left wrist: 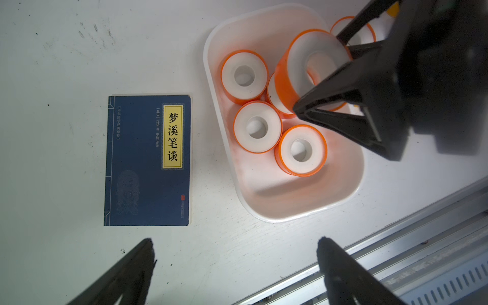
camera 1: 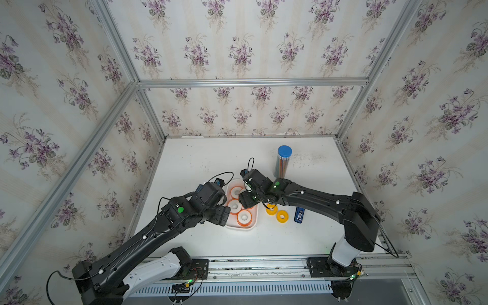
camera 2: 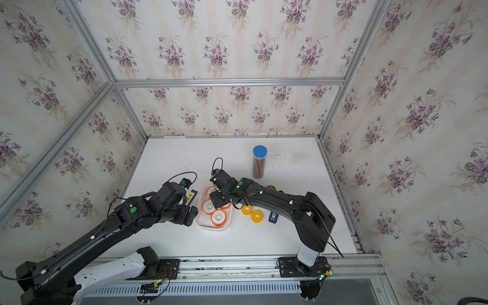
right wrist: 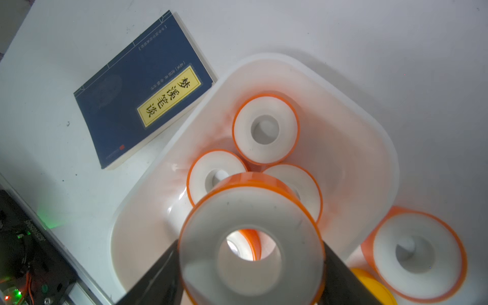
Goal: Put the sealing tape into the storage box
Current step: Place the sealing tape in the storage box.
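Nearest the robot's base, the left gripper (left wrist: 236, 243) hangs empty over bare table (camera 1: 211, 158), its jaws spread wide, with the blue book (left wrist: 148, 161) beyond it and the white tray (left wrist: 290, 192) just beside that. In the tray three tape rolls lie flat in plain sight, the closest being the near roll (left wrist: 301, 150), and a fourth shows partly from under what the other arm carries. On the table on the tray's other side sit two yellow rolls (camera 1: 271, 210), close together, and next to them a blue clip-like bar (camera 1: 299, 215) that is not tape. Over the middle of the tray, the right gripper (left wrist: 318, 72) pinches an orange-rimmed roll (right wrist: 250, 208) by its sides, tilted and clear of the rolls below. The step in hand looks like the drop: this roll is above the tray but not yet let go. The next move calls for lowering it toward a free patch of floor, then opening the jaws, so that it does not land on the rolls beneath and tip out. Past the tray's rim a loose orange roll (right wrist: 417, 256) waits on the table. What may be a small dark roll (camera 2: 271, 187) lies farther off. Farthest stands a pencil tube (camera 1: 283, 162).
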